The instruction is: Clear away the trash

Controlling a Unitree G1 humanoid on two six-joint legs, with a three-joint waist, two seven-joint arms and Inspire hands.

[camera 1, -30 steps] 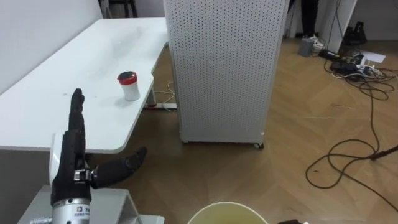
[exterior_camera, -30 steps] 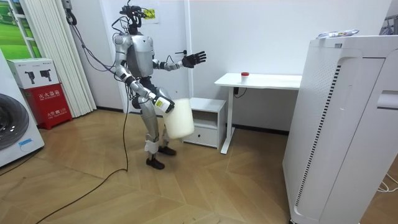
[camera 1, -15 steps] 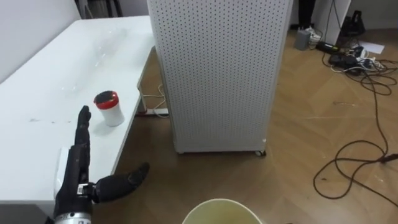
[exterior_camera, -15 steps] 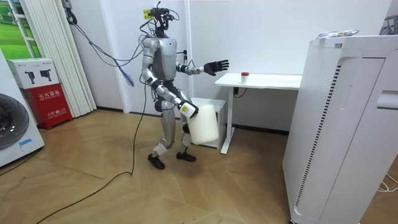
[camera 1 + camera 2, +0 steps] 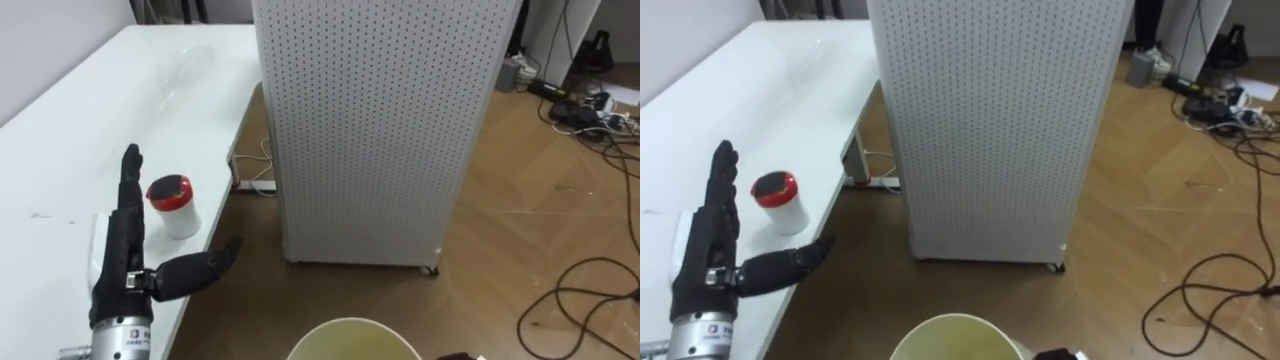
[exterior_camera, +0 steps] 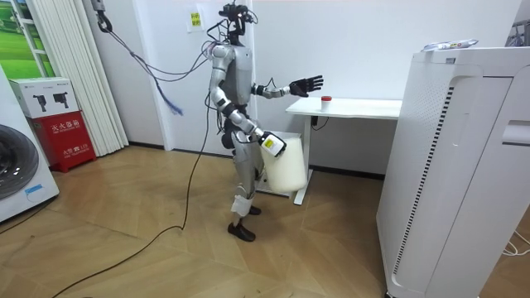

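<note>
one cup [image 5: 176, 206] at nine o'clock, on one table [image 5: 70, 140]. one perforated cabinet [image 5: 370, 130] at twelve. one bin [image 5: 350, 326] at six. one left hand [image 5: 120, 265] at eight. floor cables [image 5: 600, 112] at two, too tangled to count. in the room view, one washer [image 6: 21, 178] and one red box [image 6: 60, 136] at nine.

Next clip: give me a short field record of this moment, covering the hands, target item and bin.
Robot: standing at the end of the white desk
Garbage: red-lidded white cup, upright near the desk edge
Left hand: open, raised beside the cup, not holding it
Right hand: low at the robot's side, against the pale bin; grip unclear
Nearby: perforated white cabinet, floor cables
</note>
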